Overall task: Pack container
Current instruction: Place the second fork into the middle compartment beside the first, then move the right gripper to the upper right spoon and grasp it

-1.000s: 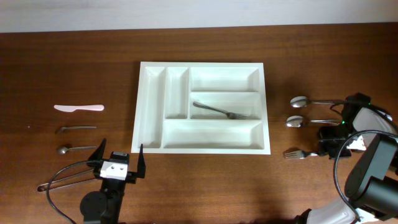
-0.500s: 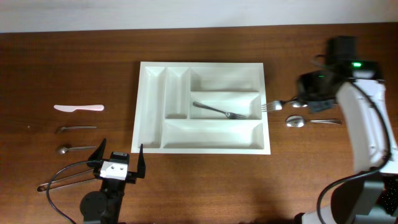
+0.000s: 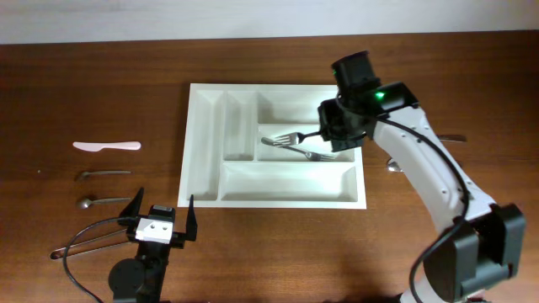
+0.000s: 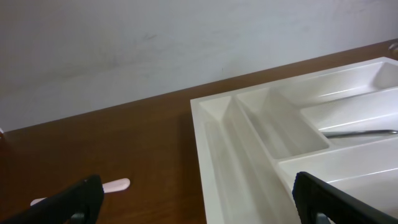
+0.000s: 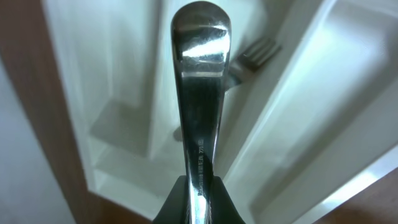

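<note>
Since the right hand (image 3: 327, 133) came in from the right edge of the desk (image 3: 376, 245), overhead: clamped on held fork (image 3: 290, 136) above container (image 3: 187, 151) at desk centre, over lying fork (image 3: 296, 152) | left wrist: left hand (image 4: 194, 190) gaping, empty | right wrist: release seems next.

right arm (image 3: 421, 162) hides most of a spoon (image 3: 393, 167) on the table. cutlery tray (image 4: 273, 127) runs off the left wrist view's right edge.

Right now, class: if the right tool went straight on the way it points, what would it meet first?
Probably the container: the right tool, shut on a fork, aims into its middle wide compartment, where a second fork lies. Which comes first is unclear.
</note>
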Action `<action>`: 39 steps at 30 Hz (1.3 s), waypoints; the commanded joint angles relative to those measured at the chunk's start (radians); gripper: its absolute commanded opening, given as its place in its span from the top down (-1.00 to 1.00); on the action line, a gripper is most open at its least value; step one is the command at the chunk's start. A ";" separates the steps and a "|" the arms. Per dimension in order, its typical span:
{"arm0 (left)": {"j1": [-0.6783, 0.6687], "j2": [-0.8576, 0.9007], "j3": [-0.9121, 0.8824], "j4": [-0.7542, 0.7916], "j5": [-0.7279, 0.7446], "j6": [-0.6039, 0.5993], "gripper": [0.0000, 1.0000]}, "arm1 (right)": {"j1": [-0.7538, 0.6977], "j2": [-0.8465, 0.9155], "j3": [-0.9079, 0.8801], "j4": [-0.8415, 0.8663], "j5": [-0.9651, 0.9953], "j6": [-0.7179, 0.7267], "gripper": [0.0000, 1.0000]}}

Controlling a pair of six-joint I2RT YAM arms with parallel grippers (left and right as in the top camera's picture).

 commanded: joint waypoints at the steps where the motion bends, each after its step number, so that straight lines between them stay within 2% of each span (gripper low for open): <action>1: 0.006 -0.006 -0.006 0.000 -0.004 0.016 -0.99 | 0.014 0.047 0.008 -0.003 0.006 0.111 0.90; 7: 0.006 -0.006 -0.006 0.000 -0.004 0.016 -0.99 | 0.014 0.093 0.008 0.004 0.006 0.152 0.81; 10: 0.006 -0.006 -0.006 0.000 -0.004 0.016 -0.98 | 0.014 0.114 0.008 -0.004 0.006 0.151 0.66; 13: 0.006 -0.006 -0.006 0.000 -0.004 0.016 -0.99 | 0.013 0.129 0.008 -0.010 0.010 0.129 0.42; 15: 0.006 -0.006 -0.006 0.000 -0.004 0.016 -0.99 | 0.007 0.130 0.008 -0.010 0.034 0.089 0.17; 18: 0.006 -0.006 -0.006 0.000 -0.004 0.016 -0.99 | -0.021 0.129 0.008 -0.008 0.045 0.014 -0.10; 19: 0.006 -0.006 -0.006 0.000 -0.004 0.016 -0.99 | -0.041 0.126 0.009 -0.009 0.045 -0.027 -0.22; 20: 0.006 -0.006 -0.006 0.000 -0.004 0.016 -0.99 | -0.075 0.122 0.013 -0.013 0.045 -0.087 -0.46; 21: 0.006 -0.006 -0.006 0.000 -0.004 0.016 -0.99 | -0.105 0.116 0.020 -0.021 0.045 -0.140 -0.61; 24: 0.006 -0.006 -0.006 0.000 -0.004 0.016 -0.98 | -0.219 0.109 0.061 -0.076 0.052 -0.293 -0.98; 27: 0.006 -0.006 -0.006 0.000 -0.004 0.016 -0.98 | -0.369 0.109 0.089 -0.141 0.053 -0.388 -0.97; 30: 0.006 -0.006 -0.006 0.000 -0.004 0.016 -0.99 | -0.510 0.127 0.084 -0.177 0.057 -0.389 -0.97; 34: 0.006 -0.006 -0.006 0.000 -0.004 0.016 -0.98 | -0.573 0.159 0.084 -0.172 0.113 -0.456 -0.98; 39: 0.006 -0.006 -0.006 0.000 -0.004 0.016 -0.99 | -0.575 0.205 0.083 -0.178 0.225 -0.520 -0.98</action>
